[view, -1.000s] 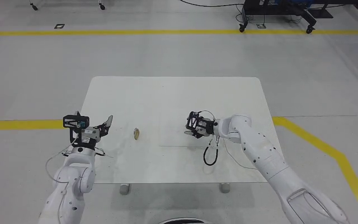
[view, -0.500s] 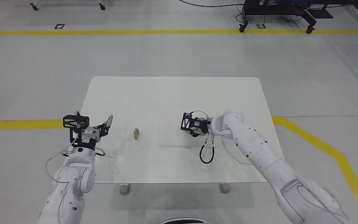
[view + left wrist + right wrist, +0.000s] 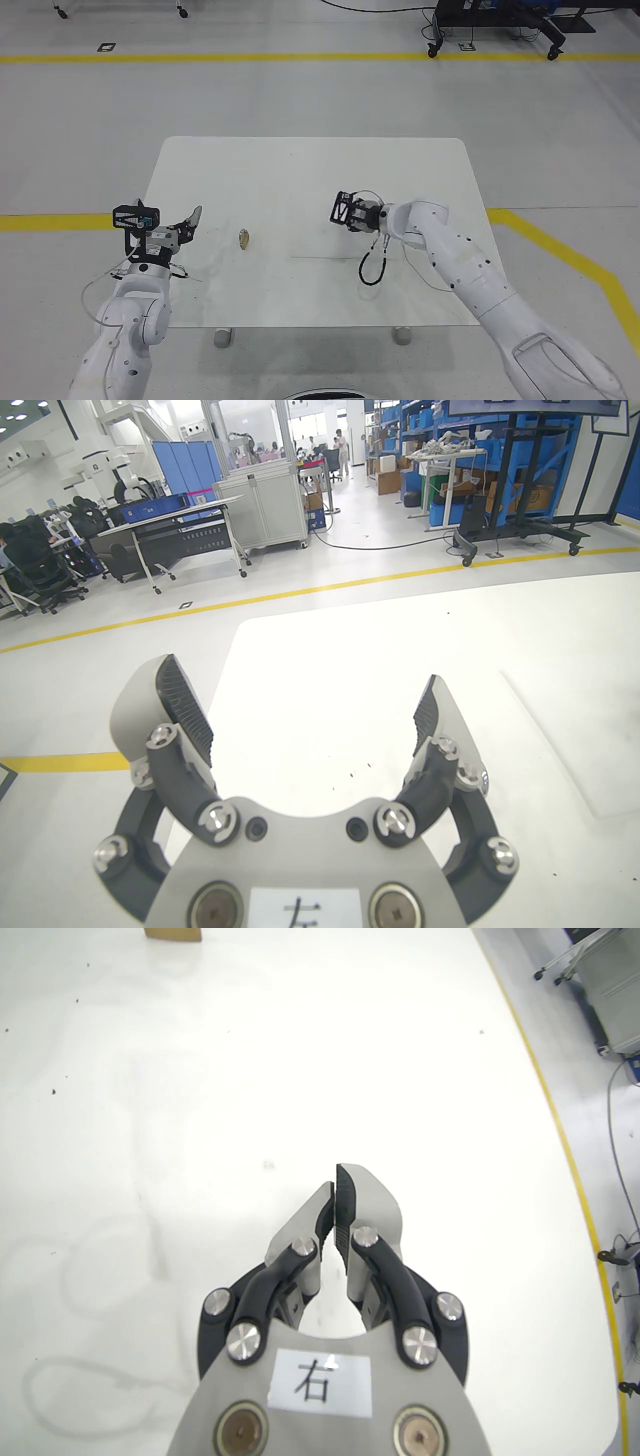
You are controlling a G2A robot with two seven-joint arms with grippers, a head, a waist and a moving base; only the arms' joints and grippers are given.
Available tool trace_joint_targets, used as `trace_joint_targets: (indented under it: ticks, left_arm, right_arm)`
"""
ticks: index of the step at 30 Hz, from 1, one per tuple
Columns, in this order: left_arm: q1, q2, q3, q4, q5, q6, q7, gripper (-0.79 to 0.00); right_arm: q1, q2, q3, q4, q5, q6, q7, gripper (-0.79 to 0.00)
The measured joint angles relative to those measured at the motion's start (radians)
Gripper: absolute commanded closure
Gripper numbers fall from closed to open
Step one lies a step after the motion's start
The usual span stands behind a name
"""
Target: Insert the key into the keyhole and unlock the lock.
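A small brass padlock (image 3: 244, 238) lies on the white table (image 3: 300, 170), left of the middle. It also appears as a brass block (image 3: 172, 933) far ahead of my right gripper. My right gripper (image 3: 339, 209) hovers over the table's middle, well to the right of the padlock and pointing toward it. Its pads (image 3: 334, 1198) are pressed together, and I see nothing between them. My left gripper (image 3: 191, 217) is near the table's left edge, left of the padlock. It is open (image 3: 300, 695) with nothing in it.
A black cable loop (image 3: 372, 265) hangs under my right forearm above the table's front right part. A thin white mat edge (image 3: 550, 730) runs across the tabletop. Yellow floor lines (image 3: 300, 57) border the table area.
My right gripper swung a little left and then toward the table's far side, and closed. The left arm and the padlock have not moved.
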Motion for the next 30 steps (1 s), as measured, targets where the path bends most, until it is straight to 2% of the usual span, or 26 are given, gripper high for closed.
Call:
trace_joint_targets:
  ticks: [4,8,10,14,24,26,29,30]
  left_arm:
    - [0.000,0.000,0.000,0.000,0.000,0.000,0.000,-0.785]
    - [0.000,0.000,0.000,0.000,0.000,0.000,0.000,-0.785]
    - [0.000,0.000,0.000,0.000,0.000,0.000,0.000,-0.785]
    - [0.000,0.000,0.000,0.000,0.000,0.000,0.000,-0.785]
    - [0.000,0.001,-0.004,0.003,0.004,0.004,-0.003,-0.785]
    - [0.002,0.002,-0.016,0.002,0.066,0.066,-0.032,-0.785]
    - [-0.012,-0.010,0.061,-0.050,0.270,0.230,-0.067,-0.785]
    - [-0.020,-0.012,0.078,-0.061,0.311,0.250,-0.071,-0.785]
  right_arm:
    - [-0.076,0.020,0.075,-0.078,0.005,0.080,-0.091,0.000]
    - [-0.146,0.029,0.146,-0.113,0.101,0.129,-0.212,0.000]
    - [-0.172,0.032,0.175,-0.114,0.156,0.118,-0.273,0.000]
    - [-0.231,0.046,0.252,-0.087,0.286,0.018,-0.424,0.000]
    - [-0.233,0.046,0.255,-0.084,0.290,0.015,-0.428,0.000]
    - [-0.239,0.044,0.254,-0.082,0.314,0.014,-0.440,0.000]
    - [-0.218,0.037,0.236,-0.044,0.379,-0.034,-0.459,0.000]
    - [-0.206,0.033,0.225,-0.029,0.403,-0.053,-0.468,0.000]
